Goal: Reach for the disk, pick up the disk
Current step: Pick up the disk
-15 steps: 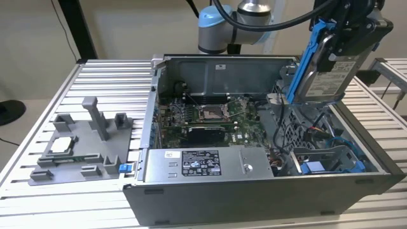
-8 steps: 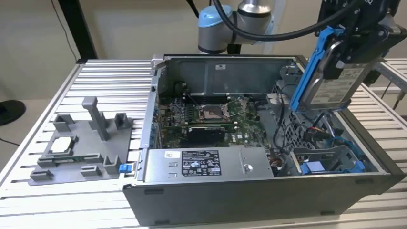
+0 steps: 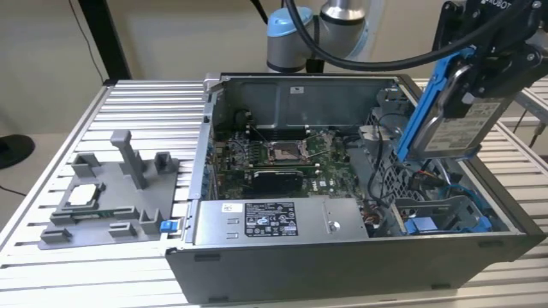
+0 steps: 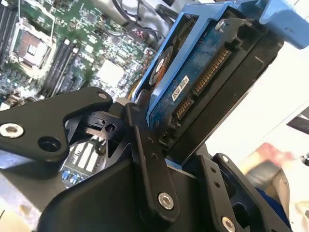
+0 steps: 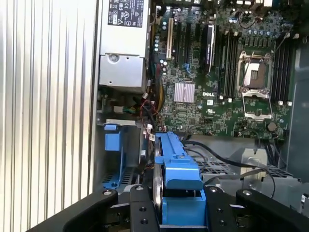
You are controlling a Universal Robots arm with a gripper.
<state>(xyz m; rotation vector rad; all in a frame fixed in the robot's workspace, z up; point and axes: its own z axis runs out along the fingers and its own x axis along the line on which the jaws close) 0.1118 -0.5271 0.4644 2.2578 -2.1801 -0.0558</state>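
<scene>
Now, sweeping across the exterior view from its left: a grey plastic fixture (image 3: 111,196) sits on the slatted metal table (image 3: 51,266), with a small square silver chip (image 3: 83,196) resting in it and a little blue clip (image 3: 169,226) at its edge nearest the case. Just beside it stands the open computer case (image 3: 342,256), its motherboard (image 3: 283,157) exposed with the empty processor socket (image 3: 283,151) in the middle. Along the near wall lies the label-covered power supply (image 3: 278,221), and toward the exterior view's right there's an empty blue drive bay (image 3: 445,221) in the case's corner.

And up at the exterior view's right, here's the action: the disk (image 3: 453,128) is clear of the case, hanging tilted on edge above that corner, white label facing out, blue bracket (image 3: 428,96) running along its side. The tool (image 3: 501,54) has it clamped from above. In the second wrist view, the tool (image 4: 166,140) is closed on the disk (image 4: 212,82), black fingers (image 4: 149,159) pressing its end by the connector pins. In the first wrist view the disk (image 5: 181,193) sits edge-on between the black fingers (image 5: 140,210), with the motherboard (image 5: 217,82) and power supply (image 5: 123,48) below.
</scene>
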